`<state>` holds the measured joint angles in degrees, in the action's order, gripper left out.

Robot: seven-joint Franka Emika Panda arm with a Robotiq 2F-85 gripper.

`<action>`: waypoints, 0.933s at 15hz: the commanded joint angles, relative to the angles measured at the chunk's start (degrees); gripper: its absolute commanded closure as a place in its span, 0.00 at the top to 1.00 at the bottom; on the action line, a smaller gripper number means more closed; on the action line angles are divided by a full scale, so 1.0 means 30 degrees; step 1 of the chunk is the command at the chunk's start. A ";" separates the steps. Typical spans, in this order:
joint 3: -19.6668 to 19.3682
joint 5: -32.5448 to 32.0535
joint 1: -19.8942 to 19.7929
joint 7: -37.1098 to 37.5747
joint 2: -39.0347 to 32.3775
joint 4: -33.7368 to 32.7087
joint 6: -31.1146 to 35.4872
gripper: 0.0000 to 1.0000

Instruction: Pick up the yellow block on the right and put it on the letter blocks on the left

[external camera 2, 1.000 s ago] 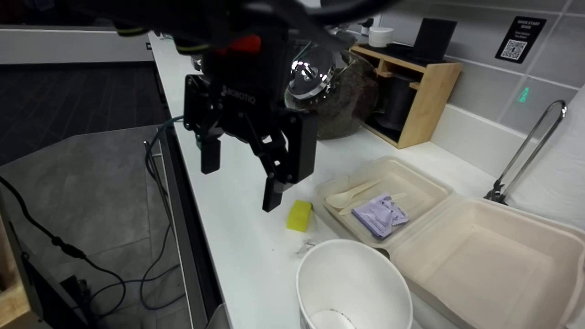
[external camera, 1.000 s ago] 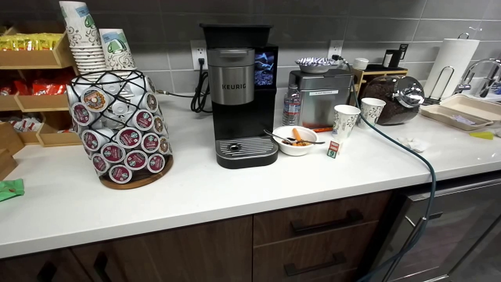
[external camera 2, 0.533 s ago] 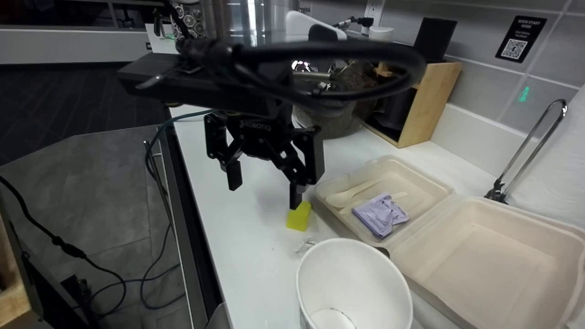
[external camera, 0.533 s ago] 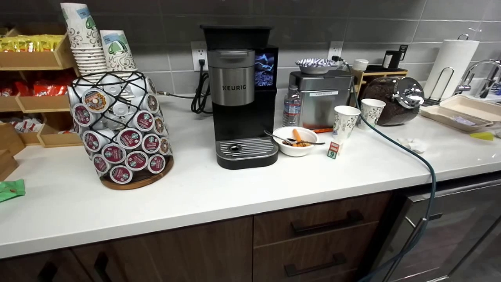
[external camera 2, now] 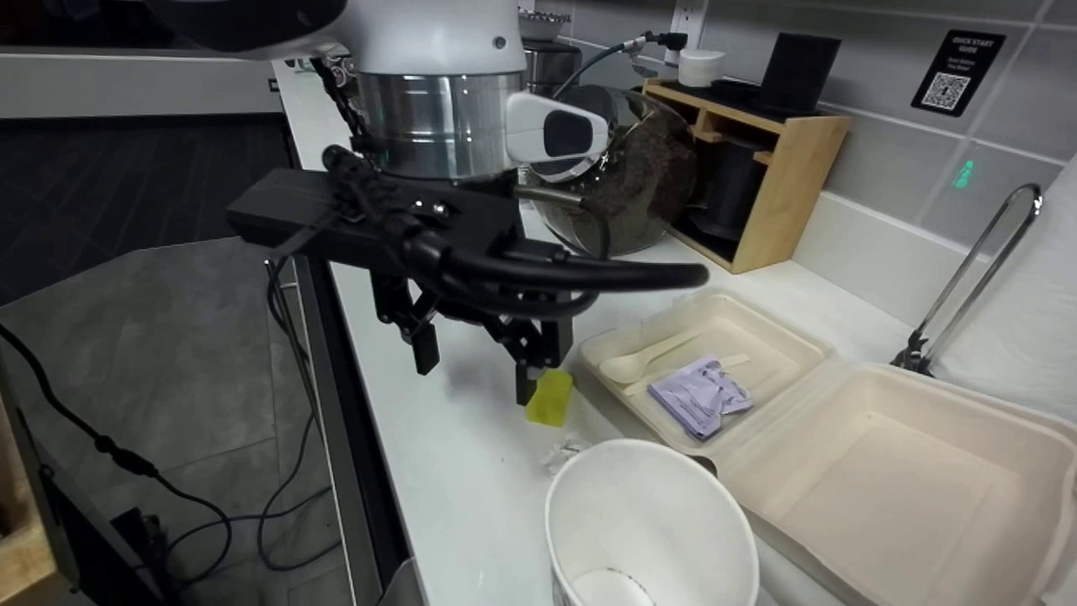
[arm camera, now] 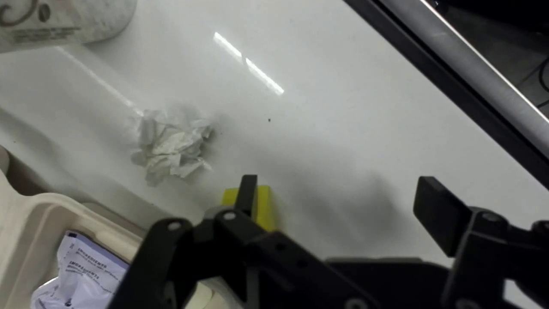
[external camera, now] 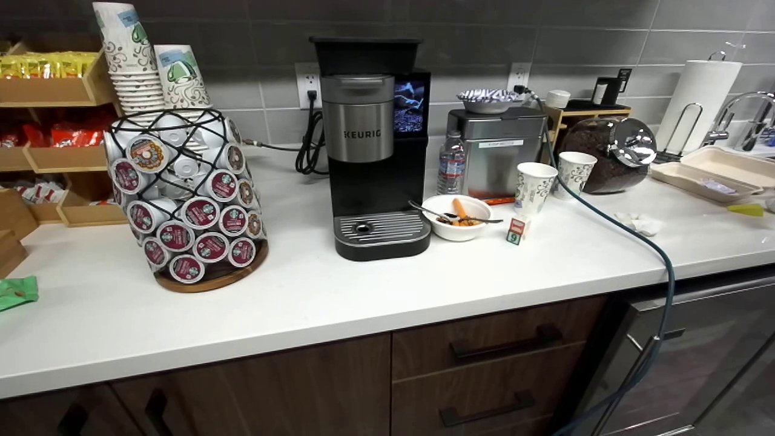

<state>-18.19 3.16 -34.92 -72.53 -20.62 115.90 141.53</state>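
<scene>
The yellow block lies on the white counter at the far right in an exterior view [external camera: 746, 209] and beside the takeaway container in an exterior view [external camera 2: 551, 401]. In the wrist view the yellow block [arm camera: 265, 208] is partly hidden behind one finger. My gripper [external camera 2: 476, 369] is open and empty, pointing down above the counter. It also shows in the wrist view [arm camera: 339, 193]. One finger hangs over or just beside the block; contact cannot be told. The other finger is over bare counter. The small letter blocks [external camera: 516, 231] stand stacked in front of a paper cup; the gripper is out of that view.
A takeaway container [external camera 2: 707, 362] with utensils and a purple packet lies beside the block. A paper cup [external camera 2: 652, 522] and crumpled tissue [arm camera: 173, 148] are close by. A large jar [external camera: 605, 154], paper cups [external camera: 535, 184] and a hanging cable [external camera: 642, 239] lie between block and letter blocks.
My gripper has come down toward the counter and turned from tilted to nearer upright, its fingers shifting to the block's side. It stays open. The yellow block and letter blocks have not moved.
</scene>
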 commanded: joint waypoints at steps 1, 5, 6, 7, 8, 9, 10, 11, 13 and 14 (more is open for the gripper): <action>0.0876 0.1013 -0.0953 -0.1222 -0.0700 -0.0513 0.0337 0.93; 0.1209 0.1059 -0.1360 -0.1141 -0.1152 -0.1289 0.0351 0.96; 0.1285 0.1033 -0.1440 -0.1136 -0.1221 -0.1434 0.0329 0.96; 0.1356 0.0963 -0.1468 -0.1046 -0.1362 -0.1675 0.0300 0.96; 0.1432 0.0906 -0.1506 -0.1007 -0.1491 -0.1858 0.0268 0.96; 0.1504 0.0840 -0.1502 -0.0898 -0.1770 -0.2132 0.0250 0.95; 0.1578 0.0826 -0.1517 -0.0863 -0.1949 -0.2338 0.0259 0.94; 0.1610 0.0736 -0.1475 -0.0744 -0.2185 -0.2568 0.0255 0.94; 0.1743 0.0701 -0.1507 -0.0665 -0.2640 -0.3095 0.0151 0.93; 0.1802 0.0680 -0.1528 -0.0616 -0.2851 -0.3309 0.0121 0.93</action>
<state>-13.89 4.95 -38.54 -74.51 -26.23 108.93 141.59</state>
